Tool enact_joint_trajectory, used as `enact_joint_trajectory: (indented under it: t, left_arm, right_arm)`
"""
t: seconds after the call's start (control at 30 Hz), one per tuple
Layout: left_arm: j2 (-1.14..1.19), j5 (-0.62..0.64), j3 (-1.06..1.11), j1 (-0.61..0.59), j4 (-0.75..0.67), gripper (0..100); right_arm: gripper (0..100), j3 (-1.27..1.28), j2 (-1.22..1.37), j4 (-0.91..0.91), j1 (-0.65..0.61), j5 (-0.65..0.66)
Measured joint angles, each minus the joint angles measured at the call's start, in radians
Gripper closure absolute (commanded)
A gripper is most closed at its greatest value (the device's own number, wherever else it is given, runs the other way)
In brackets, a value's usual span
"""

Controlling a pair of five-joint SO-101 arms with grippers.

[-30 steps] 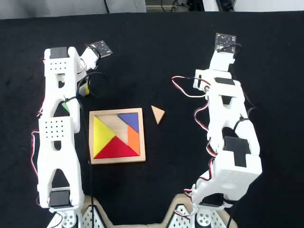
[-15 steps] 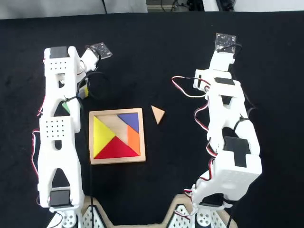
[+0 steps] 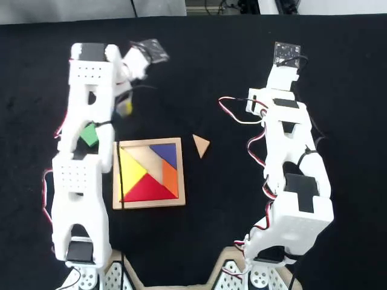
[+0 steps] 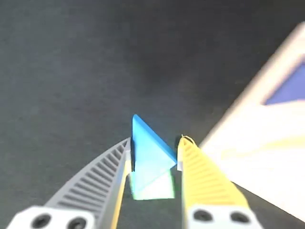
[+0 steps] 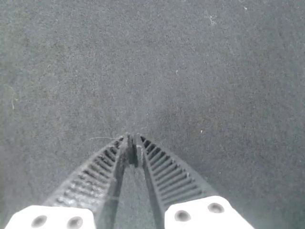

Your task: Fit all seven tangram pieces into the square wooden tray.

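High view: the left arm (image 3: 84, 151) stretches up the table, its links overlapping the left rim of the tray (image 3: 149, 141). The right arm (image 3: 290, 151) lies stretched out well to the other side. A tan triangle (image 3: 201, 145) rests on the cloth (image 3: 230, 72) between that arm and the tray.

Left wrist view: the left gripper (image 4: 155, 141) pinches a blue triangle (image 4: 147, 145) between its closed-in fingers. The tray (image 4: 252, 93) sits just beyond the yellow finger (image 4: 202, 176).

Right wrist view: the right gripper (image 5: 132, 142) has its fingers pressed together on nothing, over the cloth.

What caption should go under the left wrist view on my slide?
Left gripper shut on a blue triangle, with the tray off to one side.
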Motion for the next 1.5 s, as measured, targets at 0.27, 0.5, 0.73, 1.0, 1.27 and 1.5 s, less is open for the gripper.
enact_joint_trajectory:
  t: [0.27,0.5,0.73,1.0,1.27,1.5]
  left_arm:
    - [-0.427,-0.046,0.506,0.186,-0.002,89]
    - [-0.706,-0.097,0.962,0.207,-0.261,89]
    - [-0.796,-0.203,1.338,0.207,-0.523,89]
    - [-0.801,-0.213,1.435,0.203,-0.709,89]
    - [-0.801,-0.259,1.435,0.203,-0.721,71]
    - [-0.801,-0.269,1.453,0.203,-0.721,70]
  right_arm:
    - [98.2,0.000,0.000,0.000,0.000,0.000]
    - [98.2,0.000,0.000,0.000,0.002,0.000]
    - [98.3,0.000,0.000,0.000,0.005,0.000]
    - [98.3,0.000,0.000,0.000,0.005,0.000]
    - [98.3,0.000,0.000,0.000,0.005,0.000]
    - [98.3,0.000,0.000,0.000,0.005,0.000]
